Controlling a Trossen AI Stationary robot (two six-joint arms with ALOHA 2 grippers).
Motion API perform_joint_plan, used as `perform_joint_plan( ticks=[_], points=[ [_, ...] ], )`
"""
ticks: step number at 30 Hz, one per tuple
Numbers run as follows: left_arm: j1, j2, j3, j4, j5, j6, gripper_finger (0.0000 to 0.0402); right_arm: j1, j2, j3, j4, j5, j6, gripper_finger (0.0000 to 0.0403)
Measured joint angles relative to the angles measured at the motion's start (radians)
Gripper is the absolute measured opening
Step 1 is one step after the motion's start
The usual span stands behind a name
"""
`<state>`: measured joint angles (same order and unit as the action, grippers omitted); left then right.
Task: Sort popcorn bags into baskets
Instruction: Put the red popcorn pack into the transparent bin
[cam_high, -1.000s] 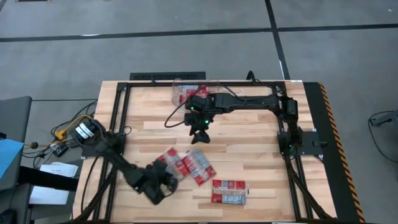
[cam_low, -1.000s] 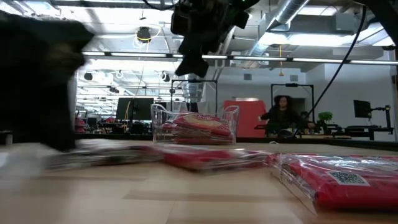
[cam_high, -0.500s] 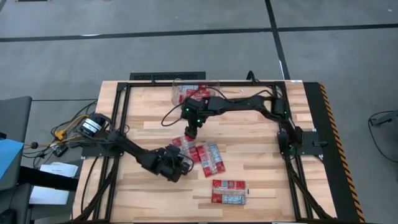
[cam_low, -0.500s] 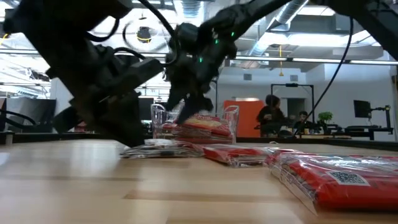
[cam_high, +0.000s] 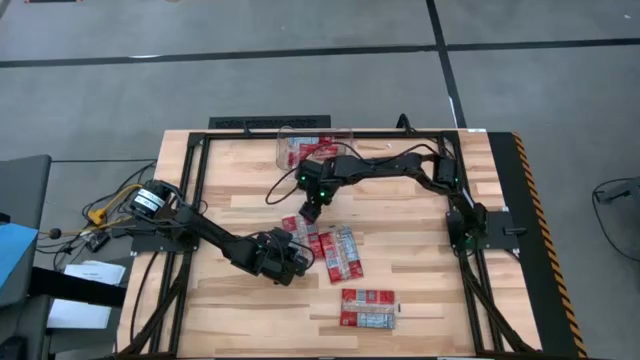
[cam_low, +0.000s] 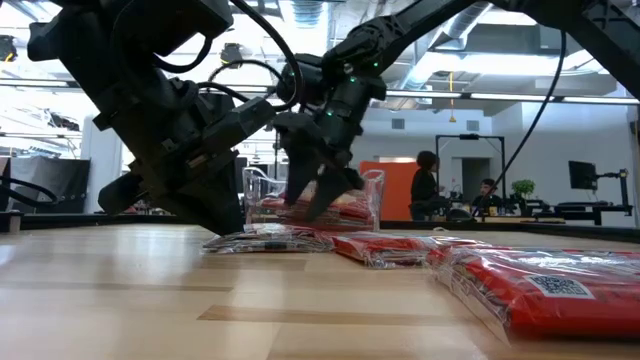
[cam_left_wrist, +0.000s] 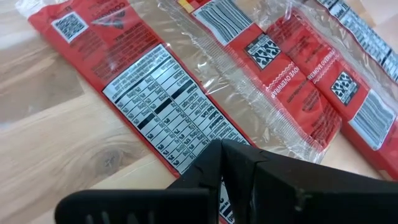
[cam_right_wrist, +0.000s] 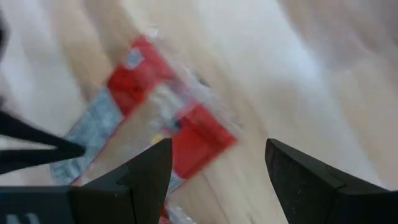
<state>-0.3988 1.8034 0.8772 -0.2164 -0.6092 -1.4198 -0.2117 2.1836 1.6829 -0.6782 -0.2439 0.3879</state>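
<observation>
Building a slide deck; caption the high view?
Two dark arms converge on red popcorn packets mid-table; open right gripper above them, clear plastic tub behind.

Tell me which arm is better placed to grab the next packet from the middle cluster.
Probably right. The right gripper hangs open just above the cluster's popcorn bags, nearer the clear tub. The left gripper is shut, low at the cluster's edge.

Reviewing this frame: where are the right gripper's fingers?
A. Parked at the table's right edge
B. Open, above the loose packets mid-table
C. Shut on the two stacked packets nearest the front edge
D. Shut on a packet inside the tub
B: the right gripper hangs with fingers spread over a popcorn bag, apart from the clear tub.
</observation>
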Motion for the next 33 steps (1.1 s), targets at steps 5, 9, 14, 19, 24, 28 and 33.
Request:
perform_joint_plan(
  ticks=[5, 9, 14, 19, 24, 28, 33],
  points=[
    [-0.003, -0.001, 0.0, 0.028, -0.006, -0.051, 0.0, 0.021, -0.003, -0.058, -0.064, 0.068, 0.09, 0.0281],
    [0.0, -0.001, 0.001, 0.058, -0.012, -0.027, 0.0, 0.051, -0.008, -0.082, -0.012, 0.063, 0.143, 0.0281],
    [0.014, -0.001, 0.001, 0.063, -0.012, -0.025, 0.0, 0.068, -0.008, -0.084, 0.014, 0.04, 0.186, 0.0281],
    [0.023, -0.001, 0.001, 0.078, -0.013, -0.024, 0.0, 0.059, -0.007, -0.084, 0.029, 0.017, 0.223, 0.0281],
    [0.028, -0.001, 0.001, 0.103, -0.022, -0.016, 0.0, 0.064, -0.001, -0.085, 0.144, -0.084, 0.278, 0.0281],
    [0.036, -0.001, 0.001, 0.11, -0.025, -0.015, 0.0, 0.066, -0.001, -0.085, 0.201, -0.097, 0.318, 0.0281],
    [0.044, -0.001, 0.001, 0.116, -0.028, 0.001, 0.0, 0.073, -0.001, -0.085, 0.204, -0.097, 0.319, 0.0281]
  ],
)
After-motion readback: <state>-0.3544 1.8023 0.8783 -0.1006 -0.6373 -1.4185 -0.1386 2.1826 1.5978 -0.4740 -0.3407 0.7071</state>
